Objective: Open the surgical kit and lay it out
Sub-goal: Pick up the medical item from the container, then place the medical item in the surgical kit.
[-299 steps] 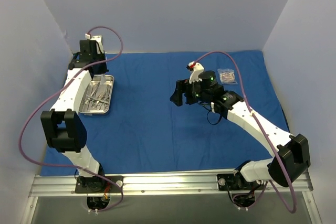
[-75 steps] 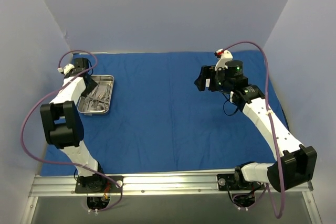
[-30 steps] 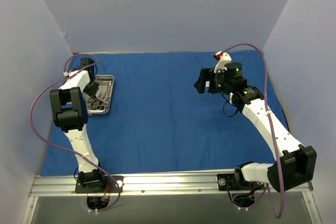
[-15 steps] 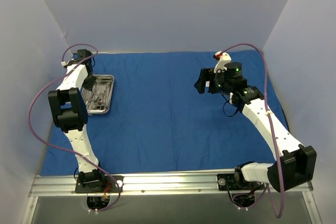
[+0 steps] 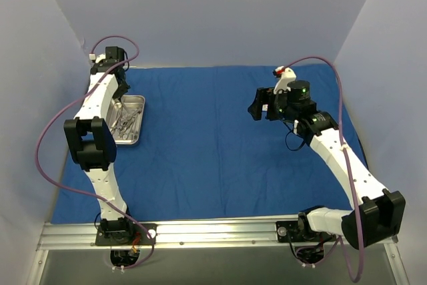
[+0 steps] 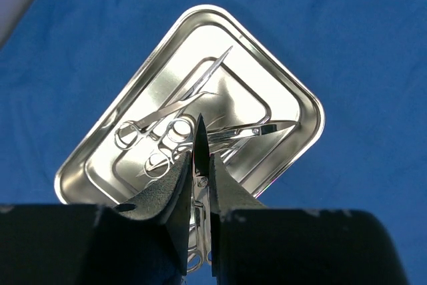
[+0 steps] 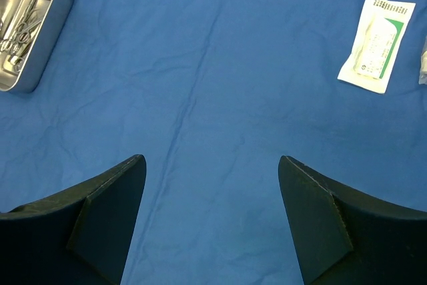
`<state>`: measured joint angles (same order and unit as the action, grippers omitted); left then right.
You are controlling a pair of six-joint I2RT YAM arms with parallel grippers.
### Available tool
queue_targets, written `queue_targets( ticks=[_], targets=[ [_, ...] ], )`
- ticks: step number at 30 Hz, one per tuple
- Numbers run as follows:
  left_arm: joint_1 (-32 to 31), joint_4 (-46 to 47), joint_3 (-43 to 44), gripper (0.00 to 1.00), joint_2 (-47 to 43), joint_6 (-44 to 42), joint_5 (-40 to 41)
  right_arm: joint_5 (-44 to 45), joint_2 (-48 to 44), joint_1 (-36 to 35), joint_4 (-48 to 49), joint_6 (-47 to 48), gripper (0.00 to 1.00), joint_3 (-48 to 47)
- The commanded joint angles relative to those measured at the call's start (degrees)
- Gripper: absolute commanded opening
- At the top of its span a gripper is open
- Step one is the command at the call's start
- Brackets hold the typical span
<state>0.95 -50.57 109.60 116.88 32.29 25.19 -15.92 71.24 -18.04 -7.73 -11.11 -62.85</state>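
The royal-blue cloth (image 5: pixel 213 151) lies spread flat over the table. A small steel tray (image 5: pixel 135 139) sits at its left, with silver scissor-handled clamps (image 6: pixel 160 115) lying in it. My left gripper (image 6: pixel 201 158) hangs above the tray (image 6: pixel 303 101), shut on one silver clamp (image 6: pixel 199 131). The clamp's tip sticks out past the fingers and its ring handles show beneath them. In the top view the left gripper (image 5: pixel 121 95) is at the tray's far end. My right gripper (image 7: pixel 210 161) hovers open over bare cloth at mid-right (image 5: pixel 257 106). A white packet (image 7: pixel 373 43) lies on the cloth to its right.
A second packet's edge (image 7: pixel 423 65) shows at the right border of the right wrist view. Pale walls close in the table on the left, back and right. The tray (image 7: pixel 57 11) appears far left in the right wrist view.
My left arm has swung its wrist up and toward the back wall, rising off the tray with the clamp in its jaws. The right arm has stayed still.
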Motion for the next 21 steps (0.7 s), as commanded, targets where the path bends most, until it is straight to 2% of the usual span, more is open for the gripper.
queue_targets(
  ticks=[1,4,8,21],
  targets=[
    [0.46,-2.61,3.07,0.02,-2.88,-4.07,3.28,-0.51,-3.21,-0.24,-0.36,-0.75,0.76,0.71],
    [-0.33,-1.3,3.07,0.02,-3.76,-6.88,2.59,-0.42,-4.09,-0.24,-1.15,-0.84,0.76,1.06],
    [-4.46,-0.06,4.12,0.02,-3.68,-9.09,0.92,-0.34,-4.97,-0.33,-1.68,-1.1,0.76,1.68],
    [-18.52,-4.36,15.27,0.02,3.7,-4.26,-4.53,-1.22,-4.89,-0.5,-2.38,-2.42,0.75,3.44]
  ],
)
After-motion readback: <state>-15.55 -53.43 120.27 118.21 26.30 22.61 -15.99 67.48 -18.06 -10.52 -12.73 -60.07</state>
